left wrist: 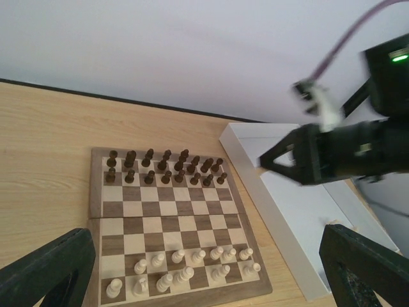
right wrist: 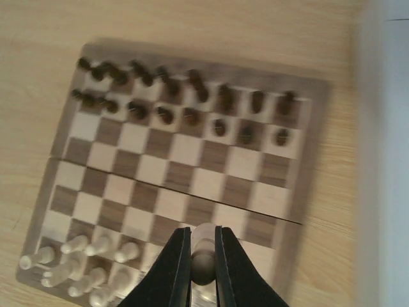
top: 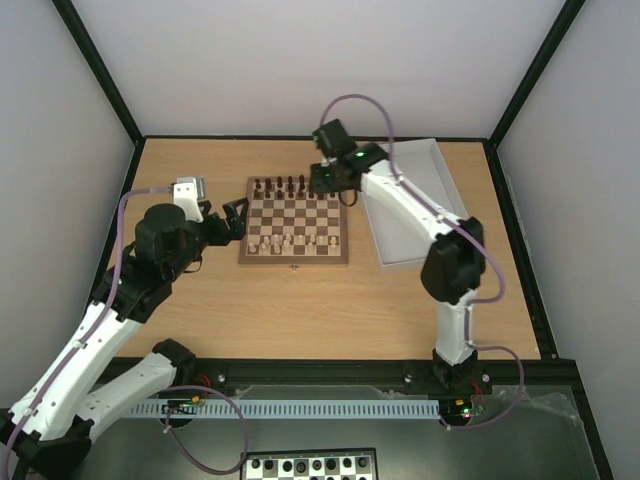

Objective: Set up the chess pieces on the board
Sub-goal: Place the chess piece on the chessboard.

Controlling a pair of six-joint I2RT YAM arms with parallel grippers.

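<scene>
The wooden board (top: 295, 225) lies mid-table, also in the left wrist view (left wrist: 169, 217) and right wrist view (right wrist: 192, 153). Dark pieces (top: 282, 186) fill its two far rows. Pale chess pieces (top: 295, 241) stand in its two near rows, some squares bare (left wrist: 185, 268). My right gripper (top: 335, 188) hangs above the board's far right part, shut on one pale chess piece (right wrist: 204, 240) held clear of the squares. My left gripper (top: 235, 215) is wide open and empty, just left of the board; its fingers (left wrist: 45, 275) frame the near rows.
A white rectangular tray (top: 410, 200) lies right of the board, close to its edge (left wrist: 287, 198). A black-and-white checkered board (top: 310, 465) sits below the table's front rail. Black frame posts stand at the back corners.
</scene>
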